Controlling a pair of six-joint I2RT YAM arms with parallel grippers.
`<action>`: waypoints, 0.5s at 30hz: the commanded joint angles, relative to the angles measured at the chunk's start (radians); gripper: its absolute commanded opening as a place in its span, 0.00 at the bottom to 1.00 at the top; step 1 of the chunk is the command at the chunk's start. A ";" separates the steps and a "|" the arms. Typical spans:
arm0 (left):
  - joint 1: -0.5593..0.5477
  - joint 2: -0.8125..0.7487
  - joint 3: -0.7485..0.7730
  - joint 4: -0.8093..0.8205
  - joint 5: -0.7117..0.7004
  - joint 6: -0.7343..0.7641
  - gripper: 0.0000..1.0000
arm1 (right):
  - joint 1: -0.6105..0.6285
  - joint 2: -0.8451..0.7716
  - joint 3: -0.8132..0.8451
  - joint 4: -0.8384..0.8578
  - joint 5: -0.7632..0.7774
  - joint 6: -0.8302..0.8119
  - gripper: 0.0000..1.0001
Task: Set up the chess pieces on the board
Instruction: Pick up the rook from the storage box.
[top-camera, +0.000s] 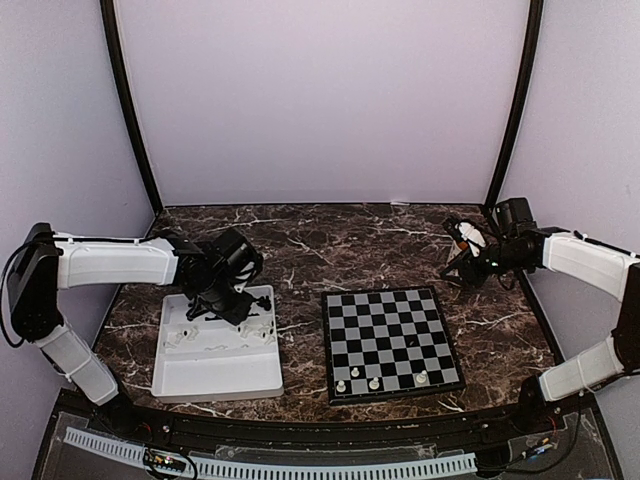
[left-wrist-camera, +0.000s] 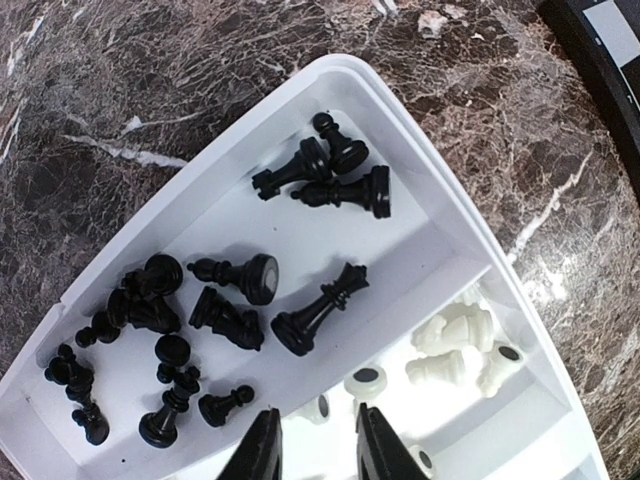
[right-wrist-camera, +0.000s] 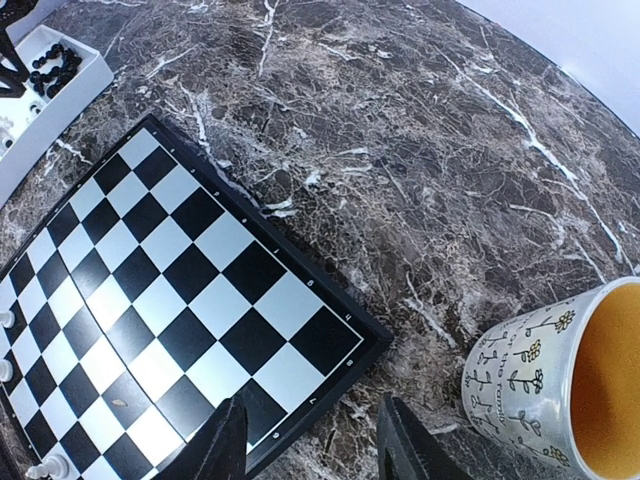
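Your left gripper (left-wrist-camera: 318, 418) hung narrowly parted, empty, over the tray (left-wrist-camera: 352, 76) holding black and white chess pieces (left-wrist-camera: 228, 318). Your right gripper (right-wrist-camera: 312, 405) hung parted, empty, near the board (top-camera: 392, 340) corner and the mug (right-wrist-camera: 520, 380). Four white pieces (top-camera: 374, 383) stood on the board.

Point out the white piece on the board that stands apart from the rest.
The white piece alone on the near row of the board, toward its right corner; the other white pieces cluster at the near-left corner.
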 joint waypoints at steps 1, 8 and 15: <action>0.018 0.002 -0.027 0.045 0.029 -0.021 0.29 | -0.004 -0.029 -0.001 -0.013 -0.047 -0.022 0.45; 0.021 0.007 -0.039 0.041 0.044 -0.022 0.33 | 0.098 -0.028 0.113 -0.120 -0.032 -0.089 0.43; 0.033 -0.082 -0.074 0.075 0.082 -0.018 0.37 | 0.414 0.184 0.441 -0.237 0.060 -0.102 0.42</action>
